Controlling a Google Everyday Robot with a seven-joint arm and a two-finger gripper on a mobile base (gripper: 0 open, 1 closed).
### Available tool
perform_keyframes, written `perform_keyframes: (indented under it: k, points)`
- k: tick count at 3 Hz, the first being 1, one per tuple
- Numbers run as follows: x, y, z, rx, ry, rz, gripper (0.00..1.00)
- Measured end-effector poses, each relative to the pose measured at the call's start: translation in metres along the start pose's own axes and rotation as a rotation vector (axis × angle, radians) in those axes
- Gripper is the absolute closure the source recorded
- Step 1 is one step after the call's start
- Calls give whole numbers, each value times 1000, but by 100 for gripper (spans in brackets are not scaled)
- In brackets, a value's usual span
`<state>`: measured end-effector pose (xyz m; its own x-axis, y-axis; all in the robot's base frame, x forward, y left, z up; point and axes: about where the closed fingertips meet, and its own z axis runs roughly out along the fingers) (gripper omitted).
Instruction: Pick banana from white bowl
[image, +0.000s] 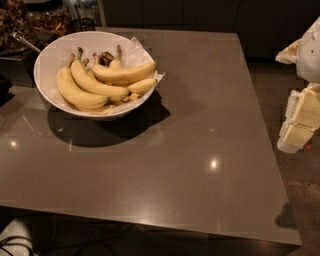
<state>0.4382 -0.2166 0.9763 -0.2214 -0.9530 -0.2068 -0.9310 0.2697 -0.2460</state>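
Note:
The white bowl (50, 60), wide, glossy and lined with crumpled white paper, stands at the far left of the grey table. It holds several yellow bananas. The banana (125, 73) lies on top of the pile, gently curved, running left to right with its stem end toward the bowl's middle. Two fatter, more strongly curved bananas (82, 90) lie to its left, and short stubby ones (142, 86) sit under it at the right. My gripper (300, 125) hangs at the right edge of the view, beyond the table's right edge, far from the bowl and holding nothing that I can see.
The grey tabletop (190, 150) stretches between the bowl and the gripper. Dark containers with brown contents (30, 22) and a metal handle stand behind the bowl at the top left. Cables lie on the floor at the bottom left.

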Motion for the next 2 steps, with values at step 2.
perform_keyframes:
  k: [2]
  points:
    - [-4, -4, -1, -8, 7, 17, 0]
